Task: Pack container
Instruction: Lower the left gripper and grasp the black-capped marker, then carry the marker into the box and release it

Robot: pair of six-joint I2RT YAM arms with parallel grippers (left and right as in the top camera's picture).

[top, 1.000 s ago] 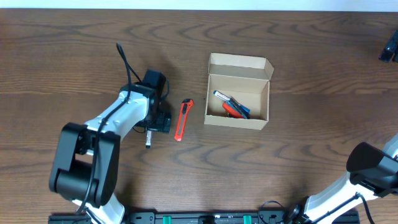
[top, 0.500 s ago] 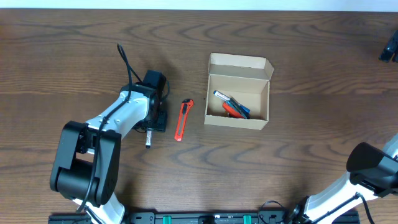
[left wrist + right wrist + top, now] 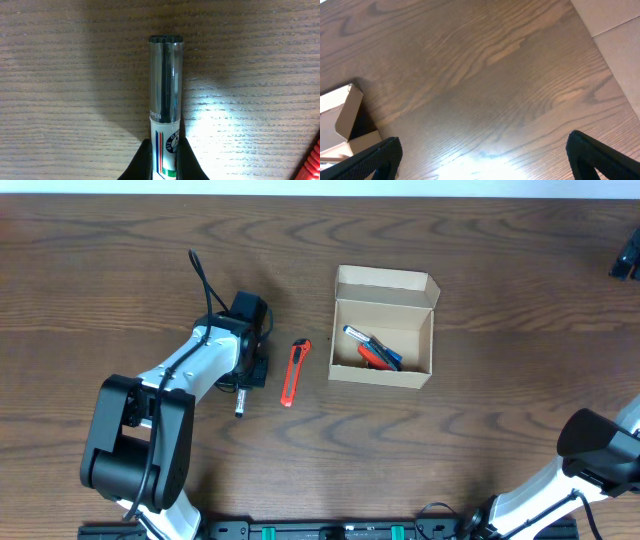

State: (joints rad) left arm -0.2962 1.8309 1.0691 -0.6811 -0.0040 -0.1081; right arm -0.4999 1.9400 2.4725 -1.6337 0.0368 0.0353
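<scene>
From overhead, the left pincer (image 3: 254,370) is clamped on a marker (image 3: 238,404) lying on the table (image 3: 480,430): the pick-up step, I judge, with a lift and carry next to the open box (image 3: 383,367), well off to its right past the orange cutter (image 3: 291,372) (just beside it, so rise first). Left wrist: fingers (image 3: 142,162) pinch the barrel, bare table ahead. Right wrist: the right pincer (image 3: 485,157) gapes wide, empty, box corner at its left.

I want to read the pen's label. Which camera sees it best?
The left wrist view: the pen fills the picture, pinched in the left pincer. Overhead shows only its end poking out; the right wrist view misses it.
</scene>
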